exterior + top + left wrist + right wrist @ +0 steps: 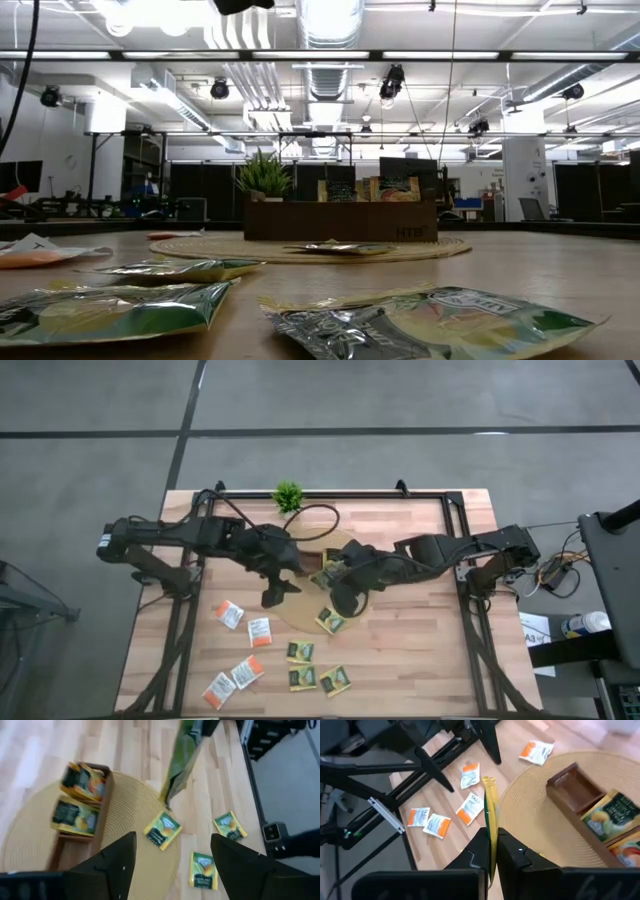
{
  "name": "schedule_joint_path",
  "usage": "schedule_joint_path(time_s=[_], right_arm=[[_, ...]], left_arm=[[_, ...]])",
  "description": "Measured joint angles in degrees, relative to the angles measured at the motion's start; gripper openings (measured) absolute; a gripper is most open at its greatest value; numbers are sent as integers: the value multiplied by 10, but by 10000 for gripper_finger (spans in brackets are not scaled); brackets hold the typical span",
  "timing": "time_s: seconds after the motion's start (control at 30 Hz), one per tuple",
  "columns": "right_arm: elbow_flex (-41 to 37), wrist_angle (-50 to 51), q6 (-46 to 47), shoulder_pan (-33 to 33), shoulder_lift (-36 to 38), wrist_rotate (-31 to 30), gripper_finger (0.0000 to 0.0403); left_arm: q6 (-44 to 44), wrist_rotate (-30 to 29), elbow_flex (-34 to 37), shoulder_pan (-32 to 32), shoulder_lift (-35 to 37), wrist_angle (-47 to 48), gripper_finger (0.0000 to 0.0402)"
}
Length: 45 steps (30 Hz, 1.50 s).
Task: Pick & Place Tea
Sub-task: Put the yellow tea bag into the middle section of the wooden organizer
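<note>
Green-and-yellow sachet, print unreadable, pinched edge-on in right gripper; left gripper gapes wide, empty.

Both arms crowd the middle of the surface over the round woven mat and the brown tray, so little room is left there. Loose sachets dot the near half toward the left edge, and a potted plant stands at the far edge. The right half and near right corner lie bare.
</note>
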<state>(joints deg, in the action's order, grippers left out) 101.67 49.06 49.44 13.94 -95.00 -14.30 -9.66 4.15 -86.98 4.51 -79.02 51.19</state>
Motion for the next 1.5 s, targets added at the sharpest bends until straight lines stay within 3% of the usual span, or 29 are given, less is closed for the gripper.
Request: schedule_joint_path(time_s=[0.63, 1.13, 1.5], right_arm=[[0, -4, -19, 90, 47, -247, 13], [0, -38, -62, 131, 65, -312, 13], [0, -140, -182, 132, 84, -324, 13]], left_arm=[[-73, -13, 1, -5, 36, -192, 248], [-95, -67, 16, -13, 61, -224, 247], [-106, -8, 57, -14, 69, -389, 247]])
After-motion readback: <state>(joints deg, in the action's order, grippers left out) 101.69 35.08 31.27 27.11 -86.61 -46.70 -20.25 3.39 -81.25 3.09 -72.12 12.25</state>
